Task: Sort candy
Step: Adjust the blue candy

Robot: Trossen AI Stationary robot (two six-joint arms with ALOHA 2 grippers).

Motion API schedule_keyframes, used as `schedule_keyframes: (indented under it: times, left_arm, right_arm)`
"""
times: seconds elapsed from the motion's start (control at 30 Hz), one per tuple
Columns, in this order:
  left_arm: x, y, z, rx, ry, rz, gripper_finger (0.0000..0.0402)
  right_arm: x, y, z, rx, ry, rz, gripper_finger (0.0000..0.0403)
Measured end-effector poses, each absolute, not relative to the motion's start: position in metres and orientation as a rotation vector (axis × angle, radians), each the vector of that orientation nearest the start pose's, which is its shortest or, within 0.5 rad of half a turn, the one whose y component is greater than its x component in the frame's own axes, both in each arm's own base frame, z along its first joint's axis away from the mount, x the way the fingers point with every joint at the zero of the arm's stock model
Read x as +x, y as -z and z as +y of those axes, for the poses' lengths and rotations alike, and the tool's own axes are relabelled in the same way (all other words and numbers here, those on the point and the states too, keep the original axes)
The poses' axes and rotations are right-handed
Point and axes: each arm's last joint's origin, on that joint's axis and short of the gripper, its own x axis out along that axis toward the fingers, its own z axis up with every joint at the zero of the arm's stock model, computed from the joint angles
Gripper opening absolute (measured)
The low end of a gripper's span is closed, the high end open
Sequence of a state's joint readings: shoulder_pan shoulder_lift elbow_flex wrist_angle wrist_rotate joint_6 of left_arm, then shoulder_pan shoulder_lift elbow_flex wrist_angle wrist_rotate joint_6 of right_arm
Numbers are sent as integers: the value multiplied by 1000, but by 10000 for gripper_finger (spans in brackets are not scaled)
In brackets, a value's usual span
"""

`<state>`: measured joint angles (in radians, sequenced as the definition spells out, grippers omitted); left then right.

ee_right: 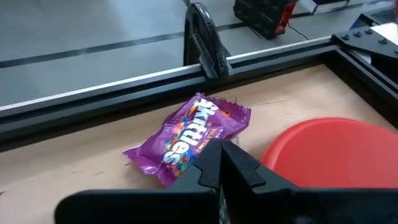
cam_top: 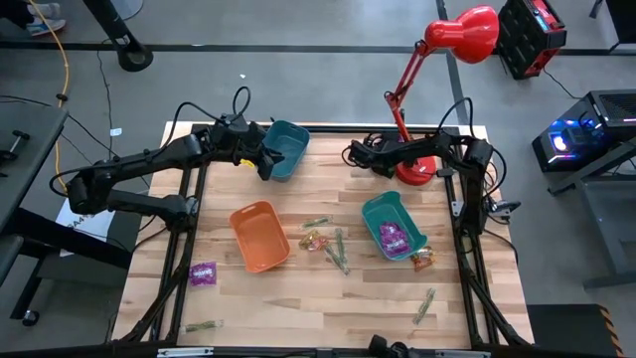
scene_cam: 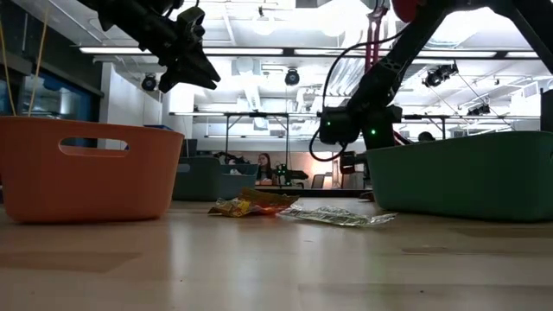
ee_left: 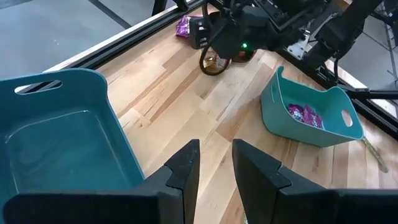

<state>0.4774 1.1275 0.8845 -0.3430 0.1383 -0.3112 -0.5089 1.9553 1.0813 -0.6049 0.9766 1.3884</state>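
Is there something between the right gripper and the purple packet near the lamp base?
Nothing visible stands between them. In the right wrist view, the right gripper, fingers shut, sits directly before the purple packet on bare wood. The red lamp base lies to one side, apart from the packet and out of the line of approach.

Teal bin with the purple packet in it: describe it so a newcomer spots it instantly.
Start at the red lamp over the table's far right corner, then come toward the near edge. The teal bin sits there, right of the orange bin. Unlike the darker blue bin, it holds a purple packet.
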Motion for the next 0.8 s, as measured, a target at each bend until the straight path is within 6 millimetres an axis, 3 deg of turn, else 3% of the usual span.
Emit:
schedule_keyframes:
  times: [0.2, 0.4, 0.63, 0.8]
  left_arm:
    - [214, -288, 106, -476, -415, 508, 90]
    - [214, -288, 106, -469, -414, 509, 90]
    - [214, -288, 106, -470, -414, 509, 90]
    - [214, -288, 106, -470, -414, 509, 90]
  right_arm:
    - [276, -99, -187, 618, 1920, 503, 0]
    - [287, -87, -175, 639, 1864, 533, 0]
    - [306, -86, -141, 649, 1737, 588, 0]
    - [324, -89, -103, 658, 1606, 605, 0]
